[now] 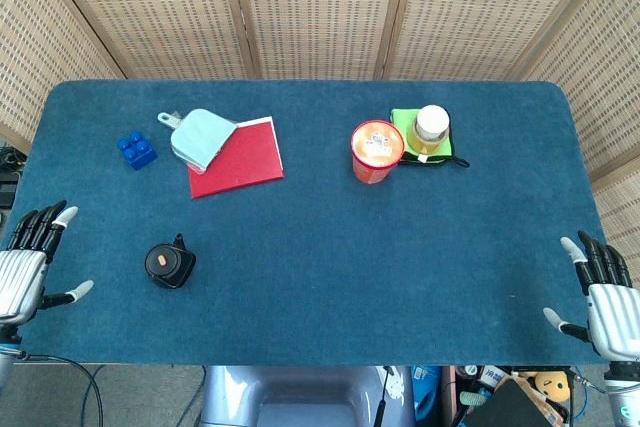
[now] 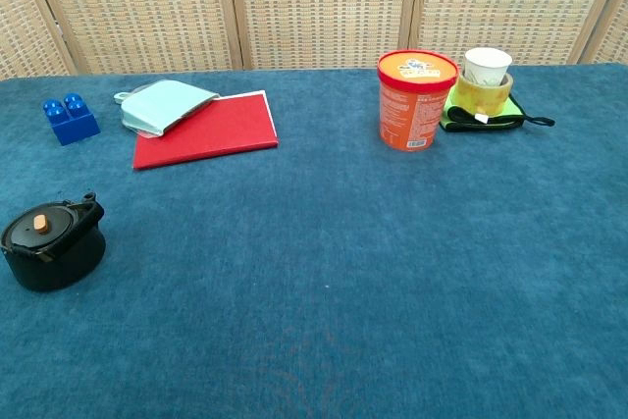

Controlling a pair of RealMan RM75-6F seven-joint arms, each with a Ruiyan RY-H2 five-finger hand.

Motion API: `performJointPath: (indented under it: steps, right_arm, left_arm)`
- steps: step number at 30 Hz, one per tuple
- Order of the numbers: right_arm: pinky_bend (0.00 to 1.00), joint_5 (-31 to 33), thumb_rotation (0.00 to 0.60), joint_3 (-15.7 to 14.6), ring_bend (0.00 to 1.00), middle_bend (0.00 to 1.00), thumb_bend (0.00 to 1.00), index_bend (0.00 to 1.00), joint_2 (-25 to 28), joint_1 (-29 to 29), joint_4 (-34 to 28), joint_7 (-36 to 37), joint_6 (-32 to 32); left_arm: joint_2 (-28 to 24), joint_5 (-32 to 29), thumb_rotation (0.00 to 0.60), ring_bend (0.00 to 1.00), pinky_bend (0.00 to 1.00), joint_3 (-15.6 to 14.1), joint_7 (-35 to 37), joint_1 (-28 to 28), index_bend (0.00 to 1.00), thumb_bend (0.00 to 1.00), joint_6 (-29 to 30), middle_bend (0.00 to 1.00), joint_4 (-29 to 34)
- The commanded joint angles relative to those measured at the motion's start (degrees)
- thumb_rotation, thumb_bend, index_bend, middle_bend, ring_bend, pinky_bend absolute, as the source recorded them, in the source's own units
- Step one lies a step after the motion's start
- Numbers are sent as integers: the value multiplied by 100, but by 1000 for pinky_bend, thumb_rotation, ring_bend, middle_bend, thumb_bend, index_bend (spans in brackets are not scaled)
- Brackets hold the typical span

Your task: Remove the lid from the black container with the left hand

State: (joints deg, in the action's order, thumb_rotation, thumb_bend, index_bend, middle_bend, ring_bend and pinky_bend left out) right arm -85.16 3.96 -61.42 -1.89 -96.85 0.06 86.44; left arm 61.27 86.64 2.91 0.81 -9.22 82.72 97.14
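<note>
Our left hand rests open at the desk edge, holding nothing. The black container, lid still on, sits nearby; we should descend and pinch its orange knob squarely.

Woven screen behind blue table

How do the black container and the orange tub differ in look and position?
The black container is low and squat; the orange tub is tall. The container sits near the front left of the table, close to the left hand; the tub stands far back, beside a white cup. The container's lid is black with a small orange knob; the tub's top is red. Both are round, upright and lidded.
</note>
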Motion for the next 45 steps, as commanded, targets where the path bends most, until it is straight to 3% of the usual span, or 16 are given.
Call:
performJointPath:
  steps: [1,10,19,26,37,45]
  right_arm:
    - [0,0,600,0,0,0,0,0,3,1,-1,5,2]
    - [0,-25,600,-11,0,0,0,0,23,3,-46,16,3]
    - [0,75,600,23,0,0,0,0,68,-10,-22,167,-63]
    - [0,82,600,23,0,0,0,0,100,-12,-12,255,-82]
    - [0,141,600,48,0,0,0,0,116,-22,13,336,-116]
    - [0,267,600,89,0,0,0,0,100,-59,62,348,-212]
  left_arm:
    - [3,-2,600,0,0,-1,-3,-1,0,155,-4,0,-2]
    - [234,47,600,0,0,-112,-247,-224,0,146,-481,0,-285]
    - [1420,566,600,0,0,-253,-43,-735,0,137,-977,0,-1406]
    - [1844,548,600,0,0,-261,-386,-960,0,137,-1262,0,-1585]
    - [2049,98,600,0,0,10,-835,-1307,0,136,-1724,0,-1574]
    - [2222,-605,600,0,0,552,-1176,-1933,0,137,-2436,0,-1532]
